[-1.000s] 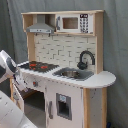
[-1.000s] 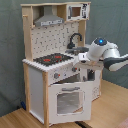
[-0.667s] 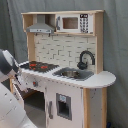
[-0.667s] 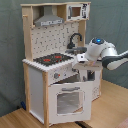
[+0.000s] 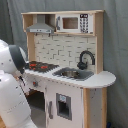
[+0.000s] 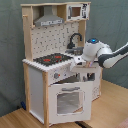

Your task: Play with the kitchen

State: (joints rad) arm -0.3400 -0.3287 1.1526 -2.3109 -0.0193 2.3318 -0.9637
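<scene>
The kitchen is a white and light-wood toy unit, seen in both exterior views. It has a black-red stovetop, a sink, a black faucet, a grey hood and a microwave shelf. A windowed oven door sits below the knobs. In the second exterior view my gripper hangs at the counter's front edge, just right of the stovetop. In the first exterior view my white arm hides it.
A grey curtain hangs behind the kitchen. The unit stands on a wooden floor. My arm reaches in from the second exterior view's right and fills the first exterior view's left edge.
My arm has shifted toward the second exterior view's left, bringing the gripper closer to the stovetop and the counter's front edge.
</scene>
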